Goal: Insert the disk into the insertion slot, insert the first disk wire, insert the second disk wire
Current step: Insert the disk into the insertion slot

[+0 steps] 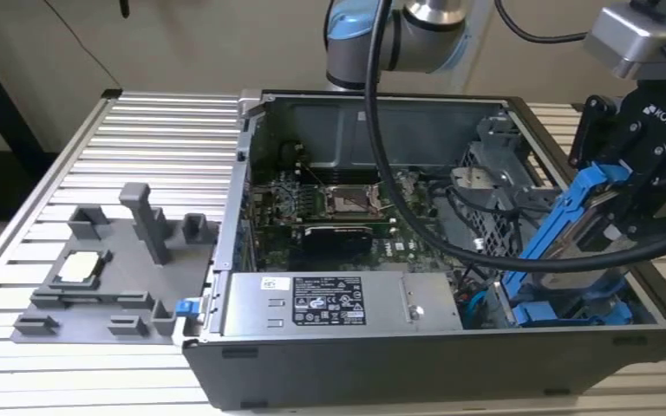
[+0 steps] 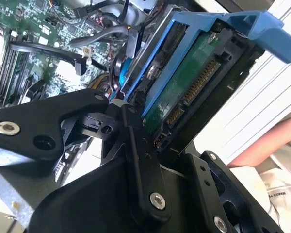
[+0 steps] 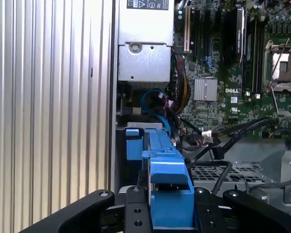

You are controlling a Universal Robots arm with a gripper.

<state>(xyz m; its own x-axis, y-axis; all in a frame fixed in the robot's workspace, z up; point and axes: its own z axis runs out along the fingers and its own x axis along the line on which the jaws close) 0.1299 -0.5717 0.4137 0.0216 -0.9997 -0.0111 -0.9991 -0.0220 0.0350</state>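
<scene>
Gripper (image 1: 620, 212) is clamped on the disk (image 1: 564, 225), which is tilted with its lower end near the insertion slot (image 1: 576, 312) below. Risks: the tilt could jam the carrier on the blue guides, and the loose wires (image 3: 189, 141) beside the slot could get pinched.

Black cables (image 3: 237, 133) crowd the insertion slot (image 1: 571, 314); alongside — bare ribbed table (image 3: 48, 97).

A silver counter of ribbed aluminium slats (image 1: 136, 130) carried two things. An open dark-grey metal computer case (image 1: 426, 373) lay on its side toward the exterior view's right. A flat grey plastic fixture with upright posts (image 1: 119, 286) sat just beside the case, on the exterior view's left, toward the near edge.
</scene>
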